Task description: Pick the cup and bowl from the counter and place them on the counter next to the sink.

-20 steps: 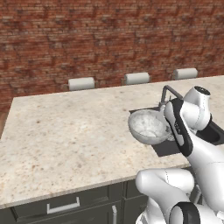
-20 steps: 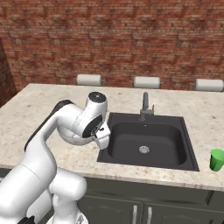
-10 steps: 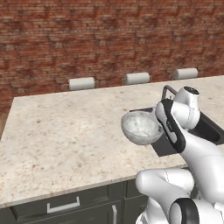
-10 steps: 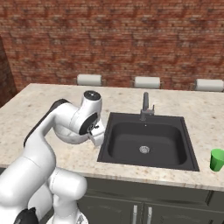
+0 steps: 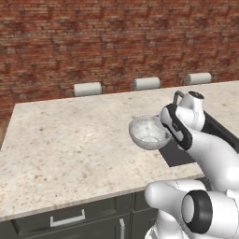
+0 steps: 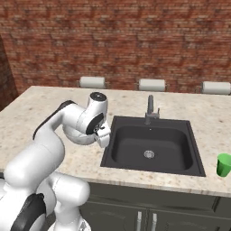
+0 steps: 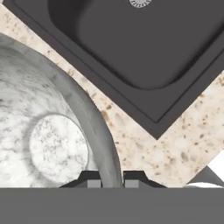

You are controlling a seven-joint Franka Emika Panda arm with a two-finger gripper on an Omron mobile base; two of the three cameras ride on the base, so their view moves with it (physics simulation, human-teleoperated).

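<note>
Claw (image 7: 112,178) clamped on the rim of the bowl (image 5: 148,132), 1 finger inside the wall, 1 outside, seen in the hand view. Bowl is off the table (image 5: 70,140), hanging over the beige strip just left of the sink (image 6: 151,149), mouth up and slightly tilted.

Handling, my read:
- Bowl looks rigid, thin-walled, smooth. Rim pinch on a deep bowl is off-centre, so it likely wants to swing or slip if the wrist jerks. Keep it slow.
- The 1-sided grip on the wall is fine for a short carry. Set the base flat before letting go.
- Cup (image 6: 223,164) is small, plain, tapering, no handle. Probably light and easy to tip. Take it across the body near the top, from above.

Edges and room:
- Nearest hazard is the sink lip, just beside the bowl in the hand view. Landing too close could let it slide into the basin.
- Front table edge is near on the robot side.
- Left of the bowl the table is wide and bare in the left base view, plenty of space to put down.
- Cup stands on the table at the sink's far right side, well apart from the bowl. Faucet (image 6: 150,109) sits behind the basin, out of the path.
- Back edge has 3 pale chair tops (image 6: 151,84) against the brick wall (image 6: 117,40), not a concern.
</note>
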